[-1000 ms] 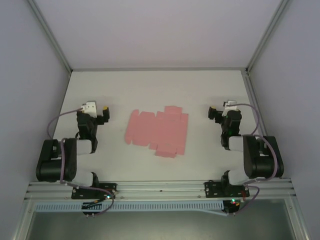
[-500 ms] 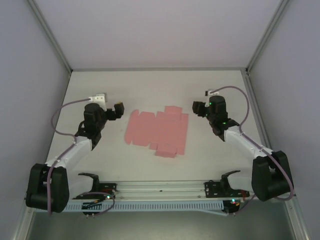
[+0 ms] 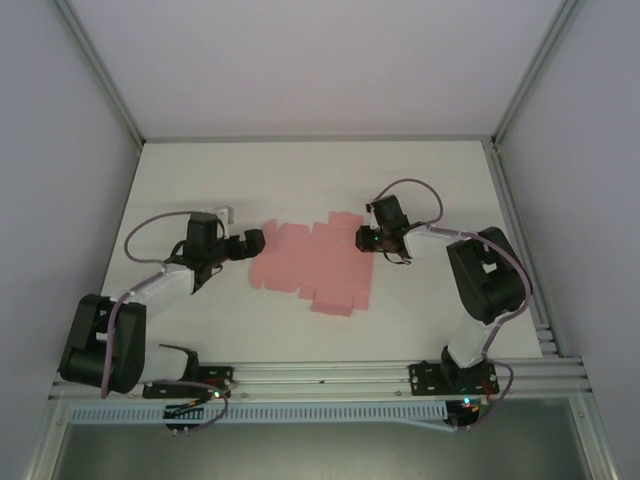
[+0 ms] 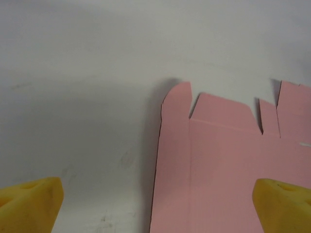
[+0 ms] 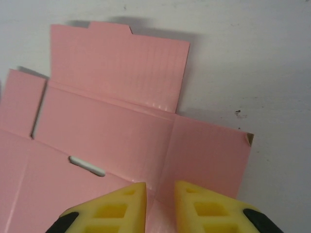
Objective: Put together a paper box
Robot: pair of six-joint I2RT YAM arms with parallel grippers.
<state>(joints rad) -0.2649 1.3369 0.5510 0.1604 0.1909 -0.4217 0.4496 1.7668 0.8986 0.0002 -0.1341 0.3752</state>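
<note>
The paper box (image 3: 315, 262) lies as a flat, unfolded pink sheet on the white surface (image 3: 300, 180), its flaps and creases spread out and a small slot cut in one panel. The left gripper (image 3: 252, 242) is at the box's left edge with its yellow fingers (image 4: 34, 201) wide open, one over bare surface beside the box and the other over the card, holding nothing. The right gripper (image 3: 368, 240) is at the box's right edge, over the card. Its fingers (image 5: 119, 206) stand nearly together with a thin gap between them, and nothing is visibly gripped.
</note>
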